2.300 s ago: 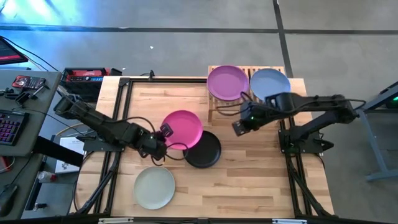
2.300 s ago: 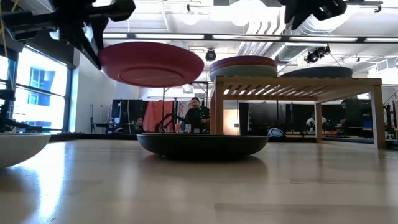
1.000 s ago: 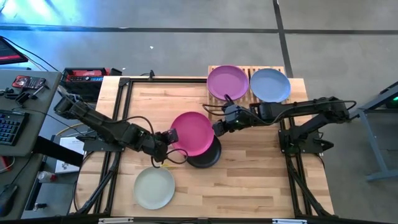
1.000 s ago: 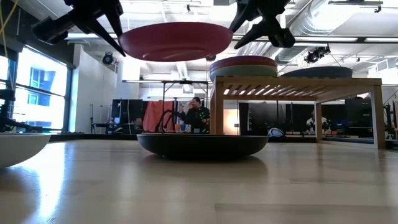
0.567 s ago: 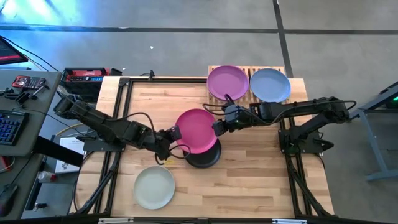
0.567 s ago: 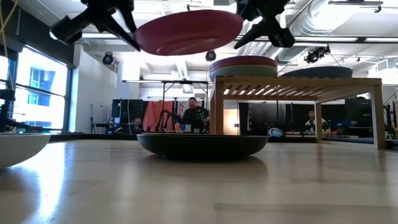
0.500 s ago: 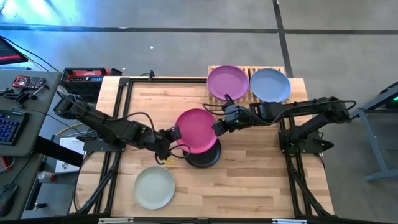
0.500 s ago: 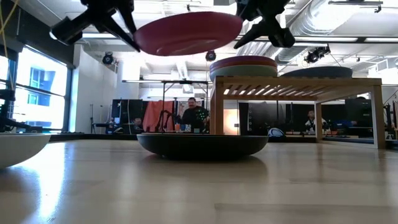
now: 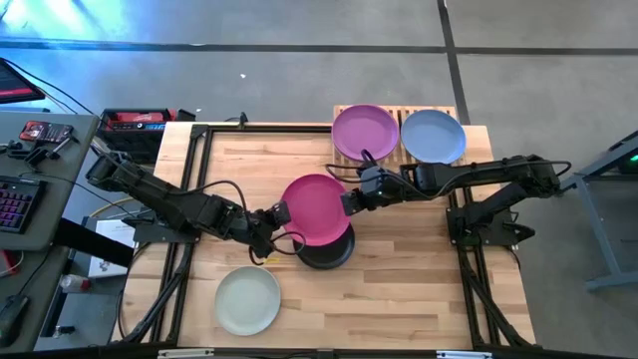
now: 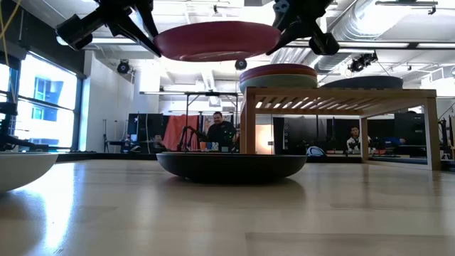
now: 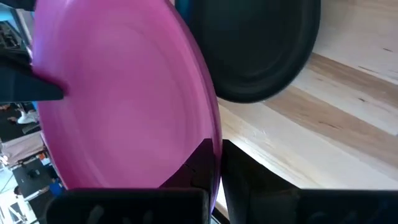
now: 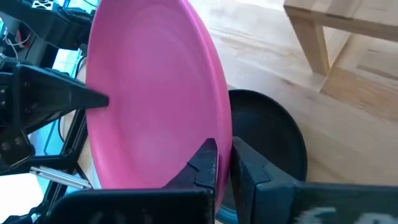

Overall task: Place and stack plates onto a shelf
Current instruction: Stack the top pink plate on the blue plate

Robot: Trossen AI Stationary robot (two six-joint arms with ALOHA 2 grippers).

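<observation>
The magenta plate [image 9: 317, 207] [image 10: 217, 39] hangs level in the air above the black plate [image 9: 333, 249] [image 10: 231, 165], which rests on the table. My left gripper [image 9: 275, 214] [image 11: 216, 167] is shut on its left rim. My right gripper [image 9: 351, 199] [image 12: 224, 165] is shut on its right rim. On the bamboo shelf [image 9: 394, 160] [image 10: 341, 96] lie a purple plate [image 9: 365, 132] on a green one [image 10: 277, 80], and a blue plate [image 9: 433, 135]. A pale plate [image 9: 248, 299] sits on the table. My left gripper pinches the magenta plate's rim [image 11: 214, 140] between its two fingers, one on the upper face and one underneath, coming slanted down from the table's left. The plate is lifted clear. My right gripper pinches the opposite rim [image 12: 225, 140] the same way, coming slanted down from the table's right.
The shelf stands at the table's far right, with its legs [image 10: 247, 131] just beyond the black plate. The table's near right part [image 9: 419, 289] is bare wood. A keyboard and tools [image 9: 30, 150] lie on a side desk left of the table. People sit in the room behind [image 10: 222, 134].
My left gripper has carried the magenta plate a little toward the table's right, up to my right gripper. Half a second ago the plate was tipped with its right edge up; now it is level, with its right rim between my right gripper's fingers.
</observation>
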